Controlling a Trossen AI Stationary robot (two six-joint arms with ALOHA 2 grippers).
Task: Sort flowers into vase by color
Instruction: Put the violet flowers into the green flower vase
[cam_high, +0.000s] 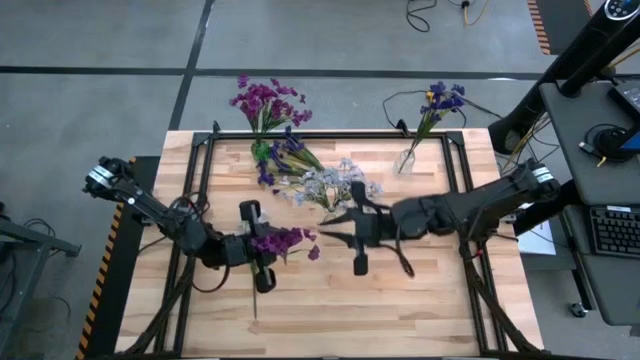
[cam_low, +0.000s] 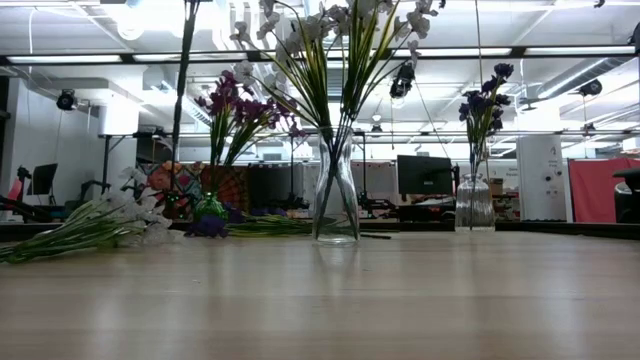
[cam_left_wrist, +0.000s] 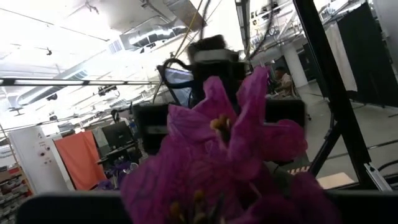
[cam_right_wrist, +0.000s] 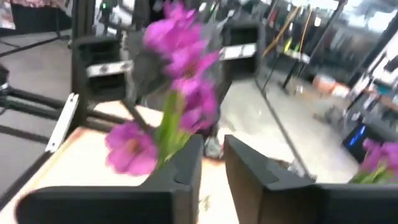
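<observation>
A magenta spray (cam_high: 280, 241) sat above the middle of the wooden table (cam_high: 420, 300), held upright between the two arms, its blossoms close enough to fill the left wrist view (cam_left_wrist: 230, 155) and showing on a green stem in the right wrist view (cam_right_wrist: 180, 68). The left gripper (cam_high: 262, 250) was at the spray's stem just below the blossoms and looked closed on it, though the blossoms hid the fingertips. The right gripper (cam_high: 352, 232) reached in from the other side, just beside the blossoms; in its wrist view its two dark fingers (cam_right_wrist: 186, 168) stood slightly parted with a narrow gap, the stem passing by the gap's edge, and whether they touched it could not be told. Farther back on the table lay a loose pile of pale white-lavender and blue-violet sprays (cam_high: 325, 185), also seen lying at the left of the low view (cam_low: 90, 225). At the table's far edge a bunch of magenta flowers (cam_high: 265, 100) stood in a green vase (cam_low: 210, 207), and blue-violet flowers (cam_high: 440, 100) stood in a clear vase (cam_low: 474, 200) toward the right. In the low view a clear glass vase (cam_low: 336, 195) with white sprays stood upright in the middle.
</observation>
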